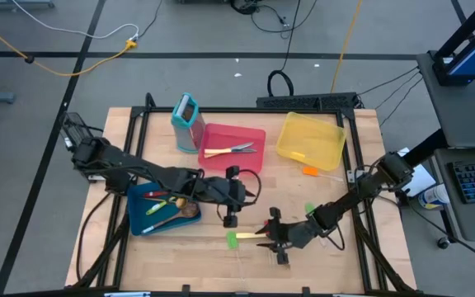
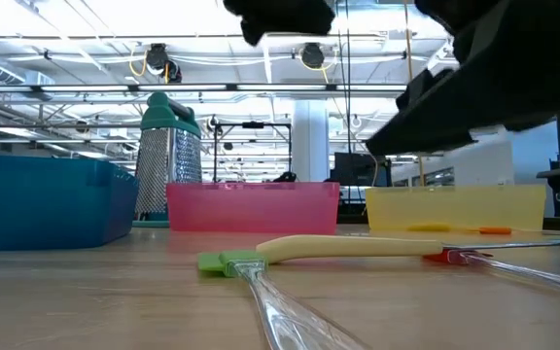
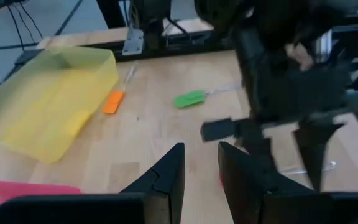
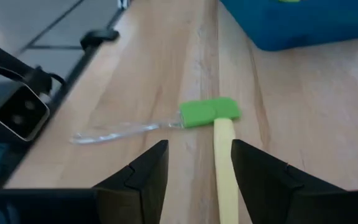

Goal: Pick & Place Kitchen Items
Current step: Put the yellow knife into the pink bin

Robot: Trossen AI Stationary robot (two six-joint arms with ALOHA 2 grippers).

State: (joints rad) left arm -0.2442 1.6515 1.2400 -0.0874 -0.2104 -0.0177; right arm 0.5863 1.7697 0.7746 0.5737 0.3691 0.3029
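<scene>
Cream-handled knife (image 4: 225, 167) lengthwise between spread right gripper (image 4: 197, 177) fingers, handle end toward green spatula (image 4: 209, 112).

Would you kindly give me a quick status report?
Right gripper open, low over cream knife. Left gripper open, empty, beside blue tray. Green spatula touching knife's handle end.
</scene>
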